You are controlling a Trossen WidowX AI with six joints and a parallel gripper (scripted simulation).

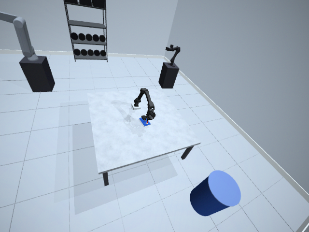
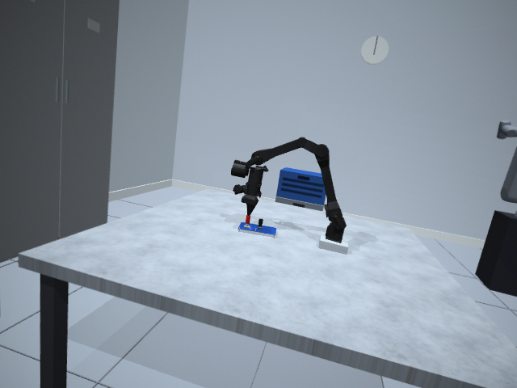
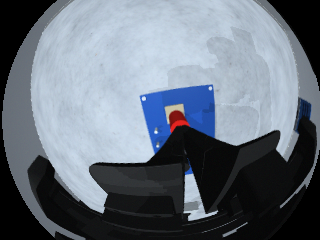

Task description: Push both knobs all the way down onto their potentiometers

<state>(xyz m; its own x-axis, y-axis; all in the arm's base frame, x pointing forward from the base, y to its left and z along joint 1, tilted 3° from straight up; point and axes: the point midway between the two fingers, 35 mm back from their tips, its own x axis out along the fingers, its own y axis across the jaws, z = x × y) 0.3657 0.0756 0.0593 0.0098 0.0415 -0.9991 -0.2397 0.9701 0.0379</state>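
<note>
Two fingertips of the pincer [image 1: 147,121] [image 2: 249,214] [image 3: 183,129] were shut on nothing, pointing down right at the top of the red knob [image 1: 147,122] [image 2: 248,219] [image 3: 177,118]. That one stood upright on the blue circuit board [image 1: 143,121] [image 2: 269,230] [image 3: 202,100], with the black knob [image 2: 260,221] beside it, nearer the arm's white base [image 1: 136,107] [image 2: 333,245]. Couldn't tell if red touched its potentiometer.
</note>
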